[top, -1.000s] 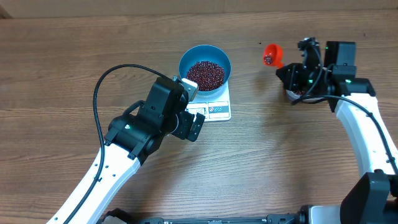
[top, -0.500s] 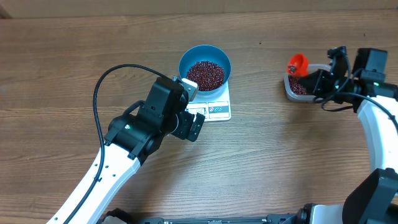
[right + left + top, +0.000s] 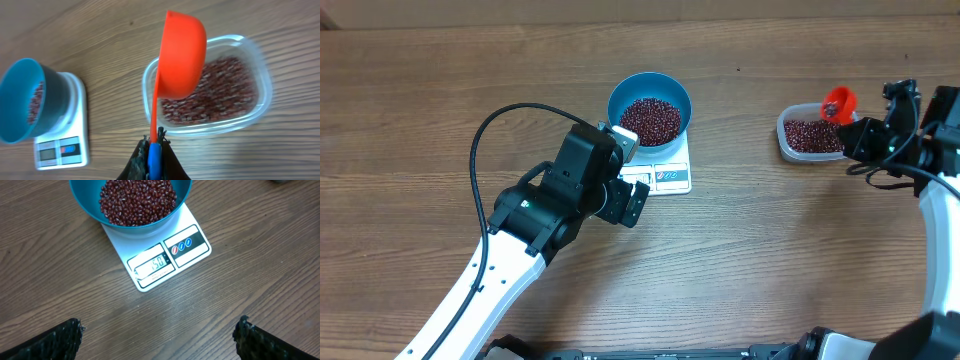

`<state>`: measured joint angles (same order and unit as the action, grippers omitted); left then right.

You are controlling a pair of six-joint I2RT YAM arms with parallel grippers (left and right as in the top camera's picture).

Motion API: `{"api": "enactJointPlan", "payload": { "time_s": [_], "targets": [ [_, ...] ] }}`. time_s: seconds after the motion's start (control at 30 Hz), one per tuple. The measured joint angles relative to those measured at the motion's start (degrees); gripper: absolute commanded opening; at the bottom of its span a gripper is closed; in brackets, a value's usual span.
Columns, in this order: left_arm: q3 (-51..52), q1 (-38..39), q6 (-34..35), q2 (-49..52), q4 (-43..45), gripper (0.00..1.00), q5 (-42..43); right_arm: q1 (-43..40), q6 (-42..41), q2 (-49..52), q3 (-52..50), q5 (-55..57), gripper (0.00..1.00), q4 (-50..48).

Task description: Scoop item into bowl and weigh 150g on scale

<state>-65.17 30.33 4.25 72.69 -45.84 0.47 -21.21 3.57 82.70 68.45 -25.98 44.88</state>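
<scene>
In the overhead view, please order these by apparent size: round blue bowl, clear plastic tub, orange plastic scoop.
Largest: round blue bowl.
Then clear plastic tub, somewhat smaller.
Smallest: orange plastic scoop, even held nearer the camera.

A see-through plastic tub (image 3: 782, 131) (image 3: 264, 80) sits on the brown wooden table (image 3: 770, 260). An orange scoop (image 3: 838, 103) (image 3: 182, 55) hangs over one corner of the tub, tipped on its side.

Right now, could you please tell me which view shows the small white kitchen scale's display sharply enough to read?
Left wrist view: flat white rectangular scale sharp, digits legible, no glare; overhead: display too small; right wrist: orange plastic scoop sharp, scale display blurred, unreadable.
</scene>
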Motion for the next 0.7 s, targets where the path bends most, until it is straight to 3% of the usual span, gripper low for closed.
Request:
{"api": "enactJointPlan", "payload": {
  "time_s": [0.47,0.7],
  "targets": [
    [0.0,0.0,0.0,0.0,0.0,1.0,0.0,0.6,6.0,-4.6,0.0,11.0,0.04,2.3],
    [0.0,0.0,0.0,0.0,0.0,1.0,0.0,6.4,7.0,-4.6,0.0,18.0,0.04,2.3]
  ]
}}
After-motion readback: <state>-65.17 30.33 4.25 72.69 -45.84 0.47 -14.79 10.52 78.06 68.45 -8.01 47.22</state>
